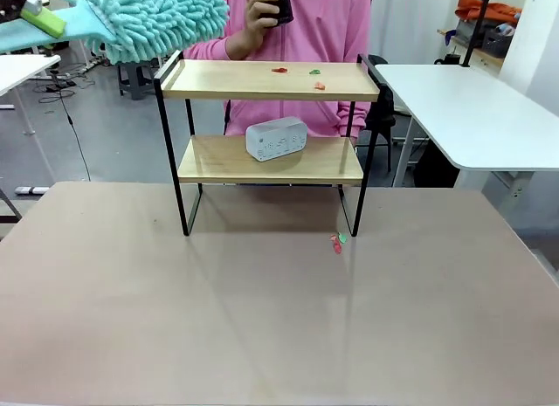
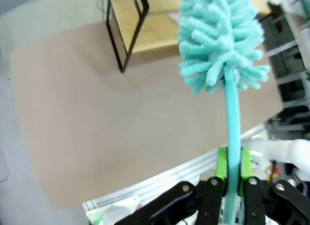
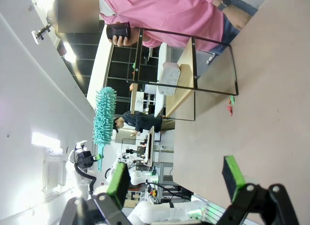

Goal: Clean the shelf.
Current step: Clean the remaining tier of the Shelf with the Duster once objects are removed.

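Observation:
The shelf (image 1: pixel 271 81) stands midway along the table's far edge, with small red and green scraps (image 1: pixel 318 85) on its top board and a white box (image 1: pixel 276 138) on the lower board. My left gripper (image 1: pixel 37 18), high at the far left, is shut on the handle of a teal fluffy duster (image 1: pixel 157 20). The duster's head hovers just above and left of the shelf's top left corner. In the left wrist view the green pads (image 2: pixel 222 163) clamp the handle (image 2: pixel 234 123) below the duster head (image 2: pixel 220 36). My right gripper (image 3: pixel 175 176) is open with nothing between its fingers, well back from the shelf (image 3: pixel 184 75).
More red and green scraps (image 1: pixel 337 241) lie on the brown table (image 1: pixel 262 327) by the shelf's right front leg. A person in pink (image 1: pixel 323 22) stands behind the shelf holding a dark cup (image 1: pixel 278 3). White tables (image 1: pixel 472 109) flank the far side.

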Robot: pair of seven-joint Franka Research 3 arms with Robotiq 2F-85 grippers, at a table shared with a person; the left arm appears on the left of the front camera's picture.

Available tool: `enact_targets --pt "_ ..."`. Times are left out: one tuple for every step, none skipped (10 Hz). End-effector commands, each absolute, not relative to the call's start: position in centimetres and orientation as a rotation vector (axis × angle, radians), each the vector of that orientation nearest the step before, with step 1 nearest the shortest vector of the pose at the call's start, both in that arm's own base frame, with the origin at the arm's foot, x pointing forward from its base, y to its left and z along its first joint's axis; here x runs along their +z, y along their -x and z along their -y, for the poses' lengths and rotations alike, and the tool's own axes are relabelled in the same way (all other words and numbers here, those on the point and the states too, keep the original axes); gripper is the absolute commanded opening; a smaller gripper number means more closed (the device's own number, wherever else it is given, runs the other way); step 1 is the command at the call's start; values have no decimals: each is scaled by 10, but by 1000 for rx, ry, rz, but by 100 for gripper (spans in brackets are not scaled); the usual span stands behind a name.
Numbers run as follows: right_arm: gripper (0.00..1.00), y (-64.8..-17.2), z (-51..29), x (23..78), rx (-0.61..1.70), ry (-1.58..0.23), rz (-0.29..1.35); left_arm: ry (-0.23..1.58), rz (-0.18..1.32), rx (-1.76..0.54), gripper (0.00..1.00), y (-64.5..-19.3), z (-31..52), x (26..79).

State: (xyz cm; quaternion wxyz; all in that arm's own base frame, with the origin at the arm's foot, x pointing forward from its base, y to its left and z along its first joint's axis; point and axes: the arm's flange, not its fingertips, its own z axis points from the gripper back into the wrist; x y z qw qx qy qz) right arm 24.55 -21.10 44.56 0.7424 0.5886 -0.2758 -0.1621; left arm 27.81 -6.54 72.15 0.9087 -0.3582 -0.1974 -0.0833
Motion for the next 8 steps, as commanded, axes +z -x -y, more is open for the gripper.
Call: enact_targets --pt "100 -247 211 448 -347 -1303 625 736 463 -111 12 -274 33 729" --pt "100 -247 211 448 -347 -1303 625 736 463 -111 12 -274 33 729" --pt "100 -247 211 448 -347 -1303 625 739 421 -154 12 -278 54 723" --pt "100 -247 211 448 -347 -1303 625 758 503 -136 12 -261 57 718" --pt "100 -247 211 448 -347 -1303 625 700 560 -79 12 -270 70 717" --pt "100 -247 211 448 -347 -1303 625 673 573 -57 12 -287 85 715" --pt "100 -247 211 448 -347 -1303 625 683 545 -80 12 -299 101 716" --pt "100 -247 211 448 -347 -1303 625 669 516 -98 12 -313 116 712"
